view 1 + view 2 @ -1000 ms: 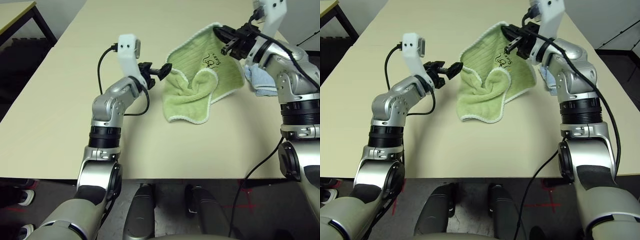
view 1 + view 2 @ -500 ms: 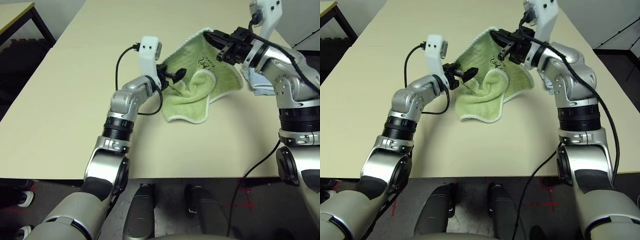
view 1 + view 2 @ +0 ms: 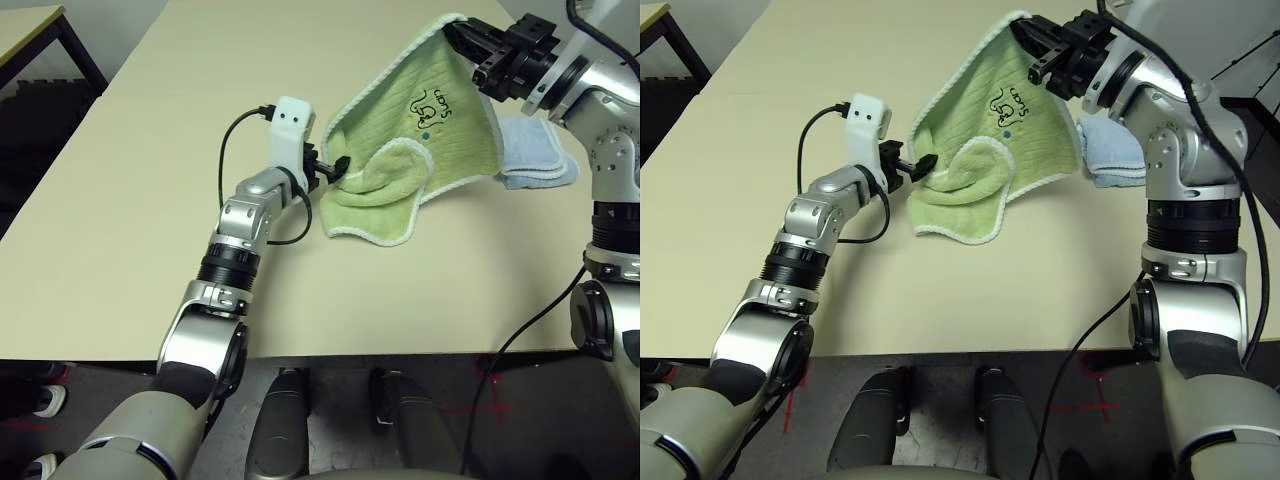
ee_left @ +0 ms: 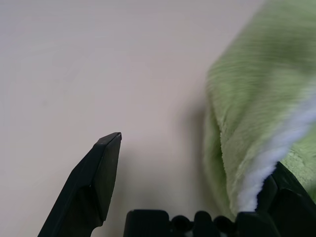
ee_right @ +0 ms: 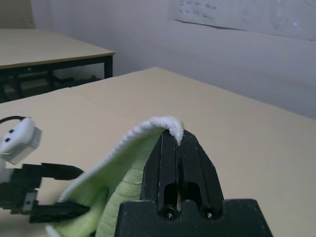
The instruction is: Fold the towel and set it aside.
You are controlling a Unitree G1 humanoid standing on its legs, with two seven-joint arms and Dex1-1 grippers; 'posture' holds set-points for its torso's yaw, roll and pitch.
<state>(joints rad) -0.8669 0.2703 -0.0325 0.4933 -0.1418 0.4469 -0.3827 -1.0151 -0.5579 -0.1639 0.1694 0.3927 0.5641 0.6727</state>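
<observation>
Right pincer (image 3: 462, 32): fingers pressed fully together, clamping one white-edged corner of the towel (image 3: 440, 140) and holding that corner raised above the worktop (image 3: 130, 190). In the right wrist view, white edging curling over the tips of the closed fingers (image 5: 180, 148).

Towel: hanging in a slanted sheet from the raised corner down toward the robot, black handwritten mark (image 3: 432, 102) facing up on the sloping part. Lower portion lying bunched and folded over itself on the worktop, white-stitched edge running along the near side.

Left pincer (image 3: 923, 165): standing wide open, low over the worktop, at the left edge of the bunched cloth. In the left wrist view, one finger (image 4: 96, 177) lying over bare worktop, the other finger right against the green cloth and its white edging; nothing gripped between them.

Pale blue folded towel (image 3: 538, 158): lying flat on the worktop beyond the green one, on the right side, partly covered by the hanging sheet and sitting below the right arm.
</observation>
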